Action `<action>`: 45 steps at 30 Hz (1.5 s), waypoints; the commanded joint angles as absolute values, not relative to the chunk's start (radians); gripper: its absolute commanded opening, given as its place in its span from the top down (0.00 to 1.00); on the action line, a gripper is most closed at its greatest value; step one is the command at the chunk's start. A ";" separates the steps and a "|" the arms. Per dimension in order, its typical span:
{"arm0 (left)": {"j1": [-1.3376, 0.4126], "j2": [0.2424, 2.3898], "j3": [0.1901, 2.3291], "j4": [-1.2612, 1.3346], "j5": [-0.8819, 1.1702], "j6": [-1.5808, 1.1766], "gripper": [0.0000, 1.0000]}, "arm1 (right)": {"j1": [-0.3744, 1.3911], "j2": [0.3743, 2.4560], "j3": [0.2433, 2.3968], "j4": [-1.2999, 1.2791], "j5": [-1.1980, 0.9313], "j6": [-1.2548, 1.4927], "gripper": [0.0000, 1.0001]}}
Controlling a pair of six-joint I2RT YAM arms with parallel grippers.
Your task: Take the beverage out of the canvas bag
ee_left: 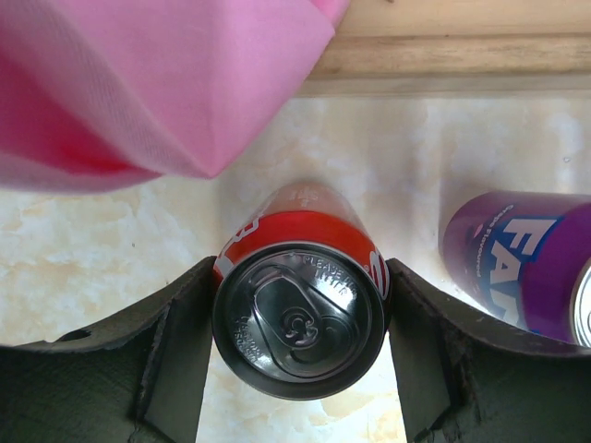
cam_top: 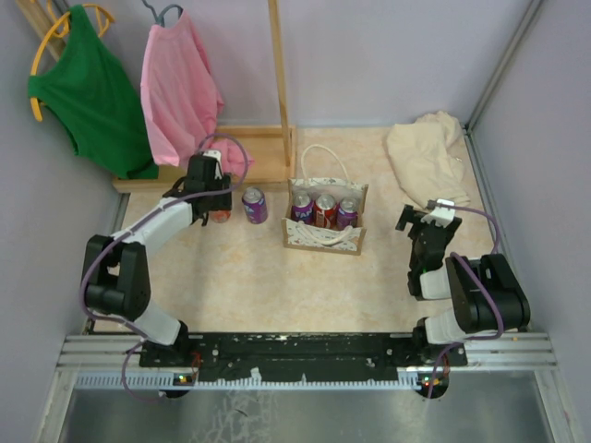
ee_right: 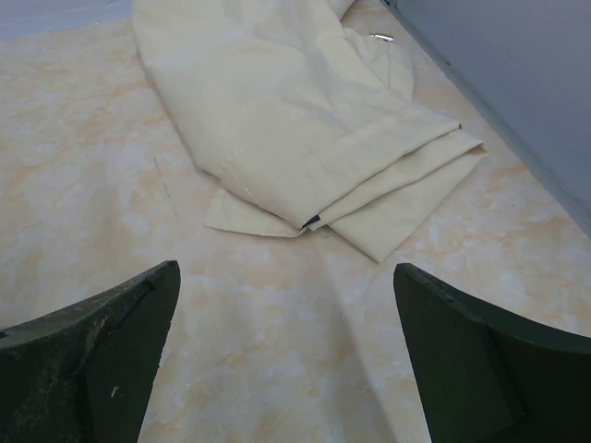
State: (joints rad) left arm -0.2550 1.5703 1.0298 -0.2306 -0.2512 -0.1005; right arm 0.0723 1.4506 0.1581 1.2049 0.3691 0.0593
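The canvas bag (cam_top: pixel 323 236) stands mid-table, its back white rope handle up and the front one folded down, with three beverage cans inside: purple (cam_top: pixel 303 207), red (cam_top: pixel 325 209) and purple (cam_top: pixel 347 212). My left gripper (cam_top: pixel 217 205) (ee_left: pixel 300 309) is left of the bag, shut on an upright red can (ee_left: pixel 300 318) (cam_top: pixel 220 216), one pad against each side, low over the table. A purple can (cam_top: pixel 254 205) (ee_left: pixel 517 263) stands just right of it, outside the bag. My right gripper (cam_top: pixel 423 221) (ee_right: pixel 284 277) hovers open and empty to the bag's right.
A pink garment (cam_top: pixel 180 92) (ee_left: pixel 138 83) hangs right over my left gripper, by a green one (cam_top: pixel 92 92). The wooden rack base (cam_top: pixel 263 152) (ee_left: pixel 443 55) lies just behind. A folded cream cloth (cam_top: pixel 427 157) (ee_right: pixel 295 120) lies at the back right, near the wall.
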 commanded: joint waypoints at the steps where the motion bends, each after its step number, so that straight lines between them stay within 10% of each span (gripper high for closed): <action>1: -0.250 1.600 1.074 -0.189 -0.226 -0.119 0.99 | 0.081 1.453 0.172 1.249 0.386 0.049 0.01; 8: -0.250 1.616 1.094 -0.225 -0.209 -0.126 0.56 | 0.081 1.453 0.172 1.248 0.386 0.048 0.01; 13: -0.250 1.590 1.108 -0.242 -0.215 -0.125 0.00 | 0.081 1.453 0.172 1.247 0.386 0.048 0.01; 23: -0.250 1.473 1.171 -0.310 -0.245 -0.106 0.00 | 0.081 1.453 0.172 1.249 0.386 0.049 0.01; 31: -0.314 1.309 1.223 -0.234 0.106 -0.022 0.02 | 0.081 1.453 0.172 1.248 0.386 0.047 0.01; 40: -0.556 1.426 1.366 -0.276 0.241 0.078 0.25 | 0.081 1.453 0.172 1.249 0.385 0.048 0.01; 45: -0.664 1.555 1.440 -0.275 0.324 0.128 0.16 | 0.081 1.453 0.172 1.248 0.386 0.048 0.01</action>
